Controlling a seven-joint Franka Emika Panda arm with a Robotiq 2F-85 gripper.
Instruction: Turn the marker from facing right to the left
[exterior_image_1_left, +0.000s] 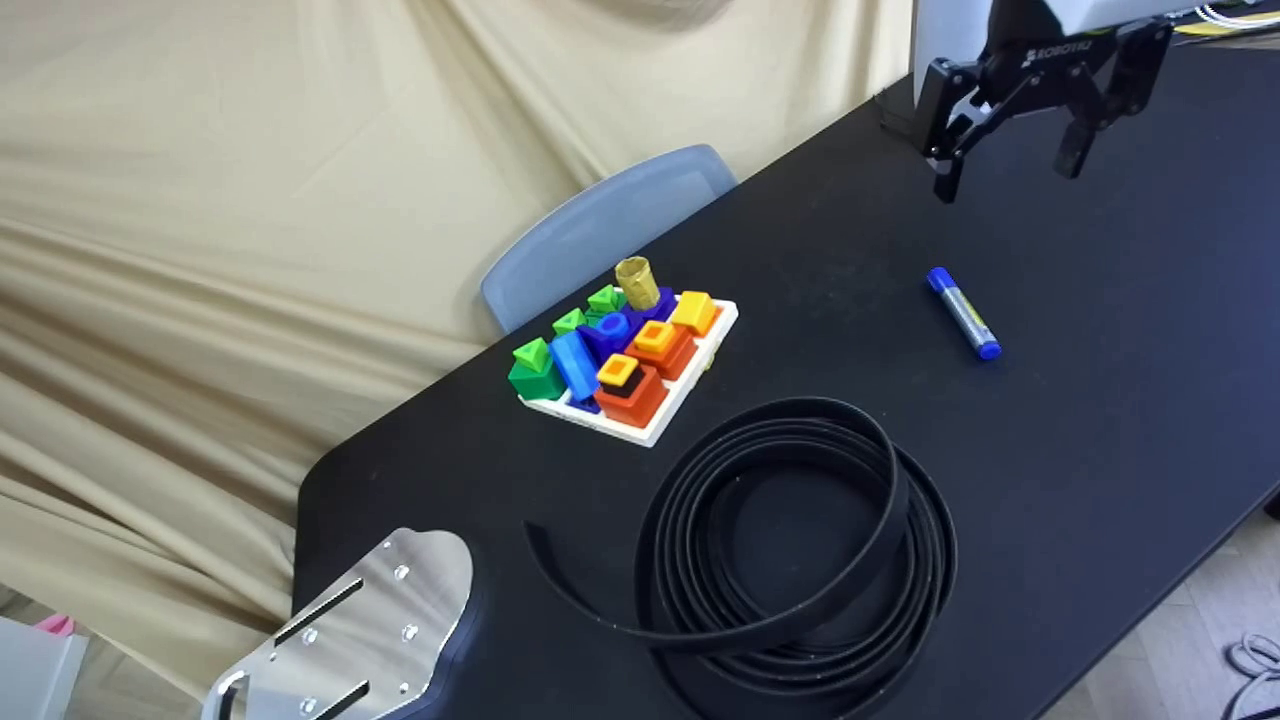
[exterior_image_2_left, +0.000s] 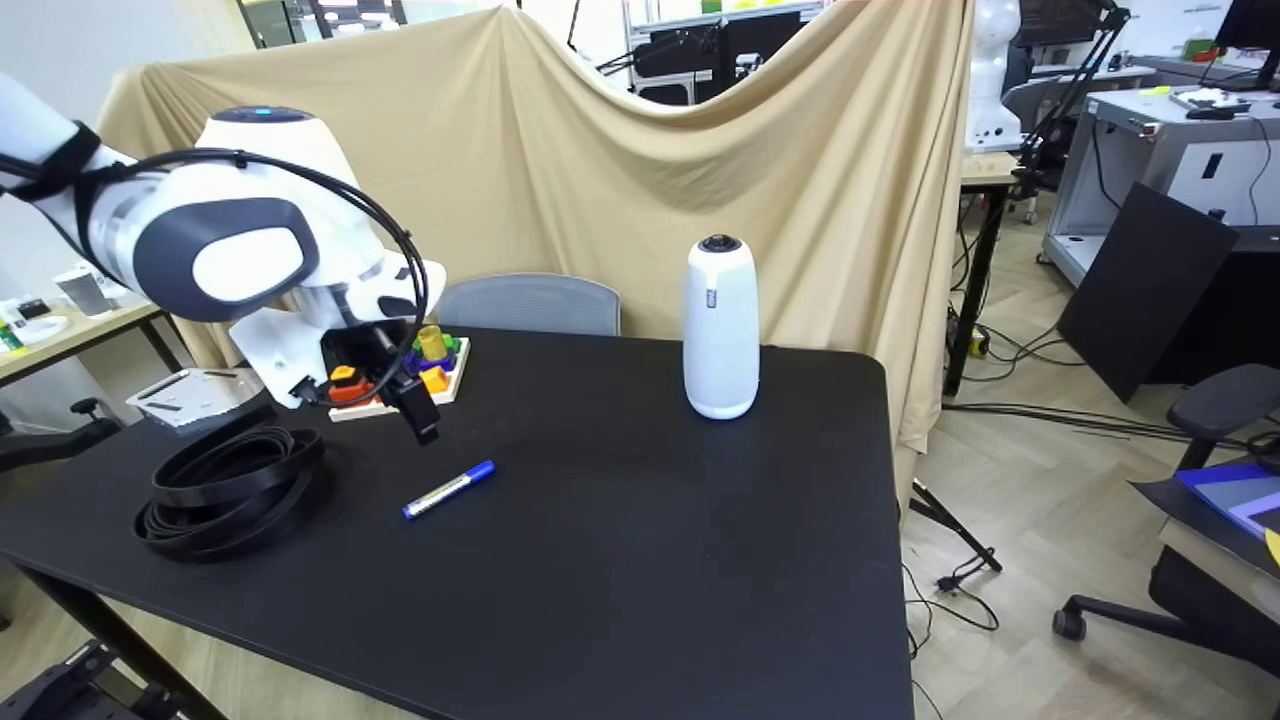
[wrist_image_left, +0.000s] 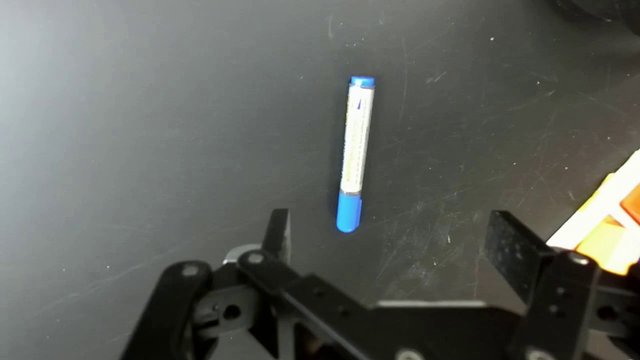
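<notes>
The marker (exterior_image_1_left: 965, 312) is slim, with a pale barrel and blue ends, and lies flat on the black table. It also shows in an exterior view (exterior_image_2_left: 449, 490) and in the wrist view (wrist_image_left: 356, 145), where its longer blue cap points down toward the gripper. My gripper (wrist_image_left: 390, 215) is open, with fingers wide apart and nothing between them. In the wrist view the cap end lies just beyond the fingertips, nearer the left finger. In both exterior views the gripper (exterior_image_1_left: 1008, 175) (exterior_image_2_left: 425, 430) hangs above the table, apart from the marker, on its cap side.
A black cable coil (exterior_image_1_left: 675, 540) lies near the marker's other end. A white tray (exterior_image_1_left: 683, 385) with colourful toy blocks stands beside it; its rim shows in the wrist view (wrist_image_left: 575, 227). A tall white device (exterior_image_2_left: 722, 330) stands near the table's back edge, by a chair (exterior_image_2_left: 535, 305).
</notes>
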